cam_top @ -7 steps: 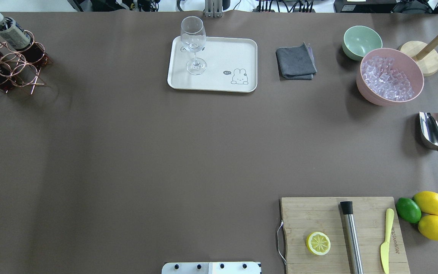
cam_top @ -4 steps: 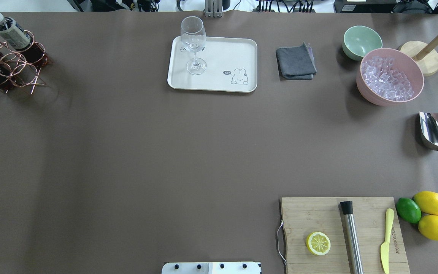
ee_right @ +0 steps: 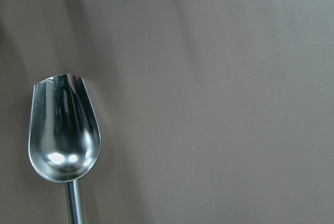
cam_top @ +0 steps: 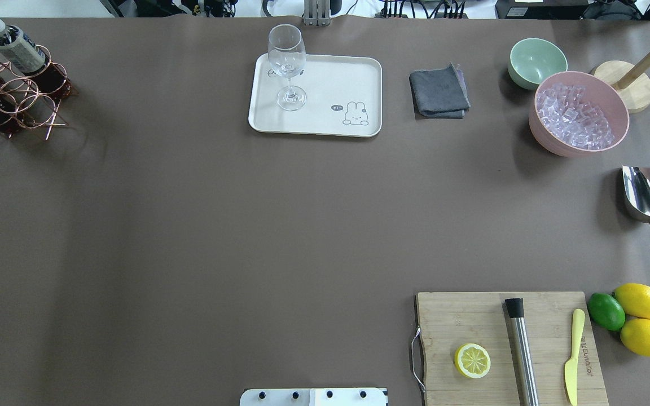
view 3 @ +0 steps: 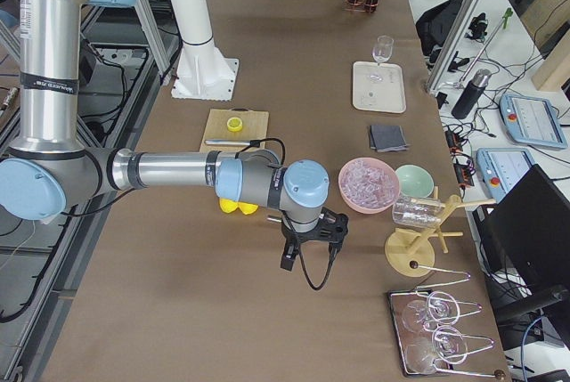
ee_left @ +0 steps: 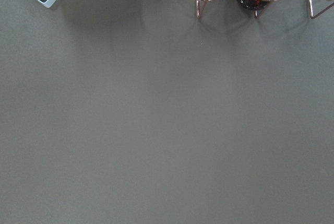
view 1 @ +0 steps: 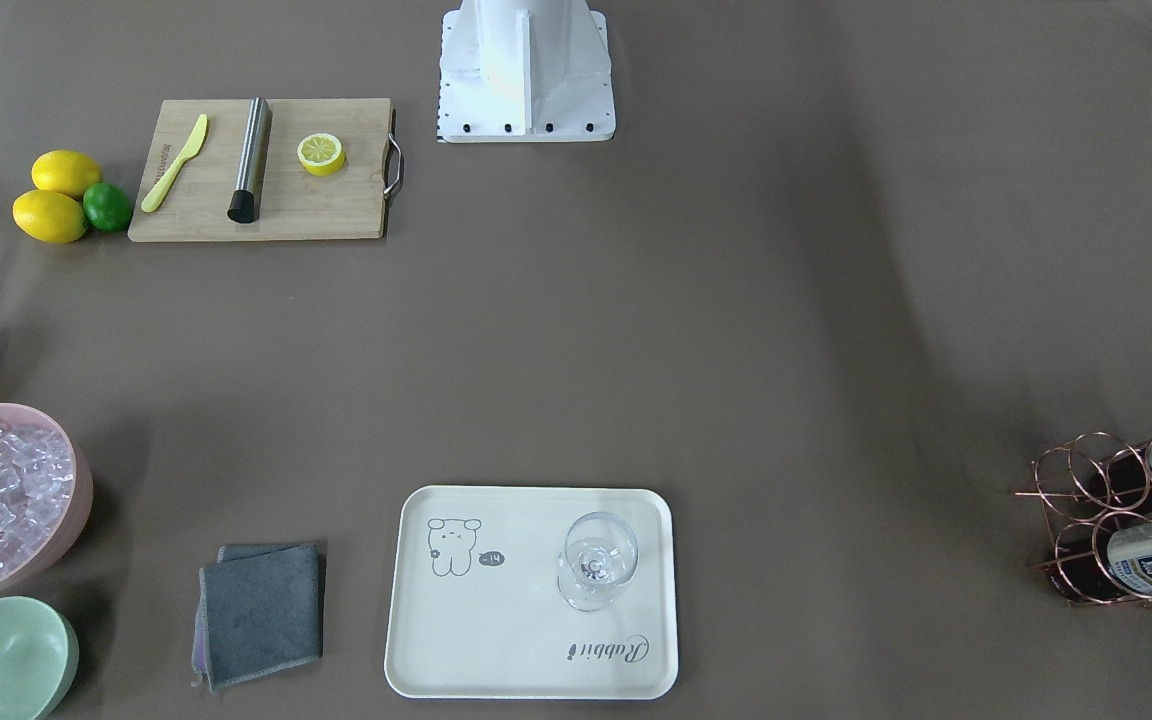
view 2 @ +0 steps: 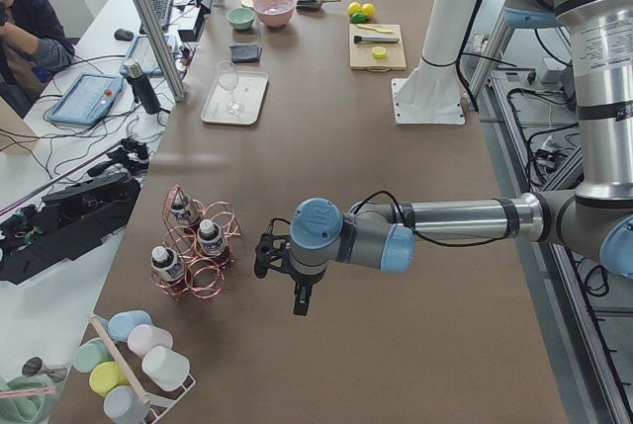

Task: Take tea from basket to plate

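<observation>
Three tea bottles (view 2: pixel 209 238) stand in the copper wire basket (cam_top: pixel 31 110) at the table's (cam_top: pixel 189 225) end on the robot's left. The overhead view shows all three of them, two cut by the edge. The cream plate (cam_top: pixel 325 79) is well apart and carries a wine glass (cam_top: pixel 287 62). The left tool (view 2: pixel 263 254) hangs near the basket, and the right tool (view 3: pixel 313 238) is above a steel scoop (ee_right: pixel 62 130). For both, the fingers are apart.

Brown table (cam_top: pixel 201 225), cluttered white desks (view 2: pixel 99 56)
</observation>
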Tool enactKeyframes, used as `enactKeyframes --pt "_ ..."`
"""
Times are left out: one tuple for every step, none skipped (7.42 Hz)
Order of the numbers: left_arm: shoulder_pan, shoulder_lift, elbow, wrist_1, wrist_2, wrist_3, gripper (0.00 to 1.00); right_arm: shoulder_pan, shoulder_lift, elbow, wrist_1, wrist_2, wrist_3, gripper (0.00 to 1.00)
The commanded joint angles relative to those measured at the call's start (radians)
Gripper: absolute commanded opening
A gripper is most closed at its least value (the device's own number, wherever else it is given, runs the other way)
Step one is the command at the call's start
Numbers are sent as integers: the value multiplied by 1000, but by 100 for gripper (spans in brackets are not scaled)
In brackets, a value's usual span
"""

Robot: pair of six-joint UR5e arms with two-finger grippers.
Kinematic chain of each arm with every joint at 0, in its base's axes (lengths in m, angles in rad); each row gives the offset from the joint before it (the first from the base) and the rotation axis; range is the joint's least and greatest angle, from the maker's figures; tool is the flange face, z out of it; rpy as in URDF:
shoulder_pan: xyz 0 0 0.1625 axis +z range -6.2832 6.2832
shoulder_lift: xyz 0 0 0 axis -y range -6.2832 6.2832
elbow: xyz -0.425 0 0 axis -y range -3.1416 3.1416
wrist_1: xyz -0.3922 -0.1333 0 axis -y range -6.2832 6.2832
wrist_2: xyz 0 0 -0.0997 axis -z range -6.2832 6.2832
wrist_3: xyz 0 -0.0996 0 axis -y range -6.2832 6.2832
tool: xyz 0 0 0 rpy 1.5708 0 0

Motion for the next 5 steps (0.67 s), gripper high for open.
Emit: enactKeyframes --pt "0 0 -5 3 -2 1 98 2 0 0 0 -1 0 100" --pt "2 0 4 0 -2 1 98 2 -2 1 0 0 0 100" --pt "2 0 1 0 -3 1 98 3 -2 3 0 0 0 100" --pt "2 0 1 1 -3 1 98 5 -2 3 0 0 0 100" --pt "2 0 1 3 -3 1 98 5 -2 3 0 0 0 100"
